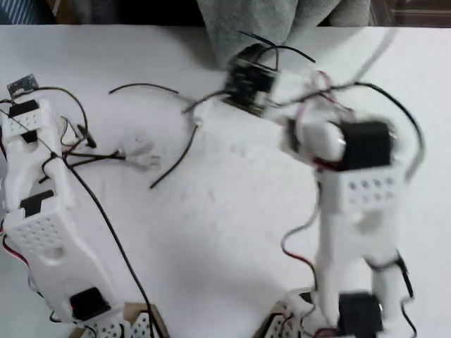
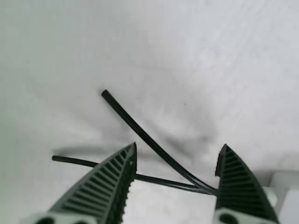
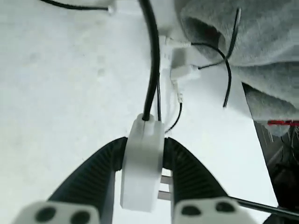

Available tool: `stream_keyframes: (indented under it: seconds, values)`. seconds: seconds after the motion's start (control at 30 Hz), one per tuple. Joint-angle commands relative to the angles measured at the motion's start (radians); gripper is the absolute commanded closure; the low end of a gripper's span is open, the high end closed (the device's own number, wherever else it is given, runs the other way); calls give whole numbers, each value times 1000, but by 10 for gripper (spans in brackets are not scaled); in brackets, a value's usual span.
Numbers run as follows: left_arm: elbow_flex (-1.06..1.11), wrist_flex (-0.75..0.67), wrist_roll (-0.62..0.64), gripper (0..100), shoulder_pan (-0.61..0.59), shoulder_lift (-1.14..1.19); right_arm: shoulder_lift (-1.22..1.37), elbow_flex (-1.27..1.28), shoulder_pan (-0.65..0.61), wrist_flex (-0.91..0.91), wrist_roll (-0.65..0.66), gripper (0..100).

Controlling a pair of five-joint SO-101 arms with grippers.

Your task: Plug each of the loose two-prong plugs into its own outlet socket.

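Observation:
My right gripper [image 3: 145,142] is shut on a white two-prong plug [image 3: 142,172], whose metal prongs [image 3: 163,186] stick out to one side and whose thick black cord [image 3: 153,60] runs away from it. In the high view this right gripper [image 1: 248,83] hangs over the table's far middle, beside the grey cloth. Ahead of the held plug lie small white plugs [image 3: 183,72] with thin black wires. A loose white plug [image 1: 141,153] lies on the table left of centre. My left gripper [image 2: 179,148] stands open above two thin black wires [image 2: 140,133], holding nothing.
A grey cloth [image 1: 254,21] hangs over the far edge of the white table [image 1: 225,232]. Loose black wires [image 1: 176,155] curl across the middle left. The left arm [image 1: 35,211] lies along the left edge. A white block [image 2: 286,189] sits beside the left gripper's finger.

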Motion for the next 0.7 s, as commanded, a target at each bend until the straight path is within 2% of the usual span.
stream_keyframes:
  seconds: [0.0, 0.2, 0.33, 0.53, 0.67]
  values:
    - [-15, -11, 0, 729, 13, -10, -213, 192, 154, -96, 78, 982]
    - [-15, -11, 0, 729, 13, -10, -475, 601, 283, -343, 127, 982]
    - [-15, -11, 0, 729, 13, -10, -573, 862, 302, -533, 140, 982]
    - [-15, -11, 0, 729, 13, -8, -591, 1065, 303, -745, 143, 982]
    - [-15, -11, 0, 729, 13, -8, -591, 1274, 348, -998, 275, 982]
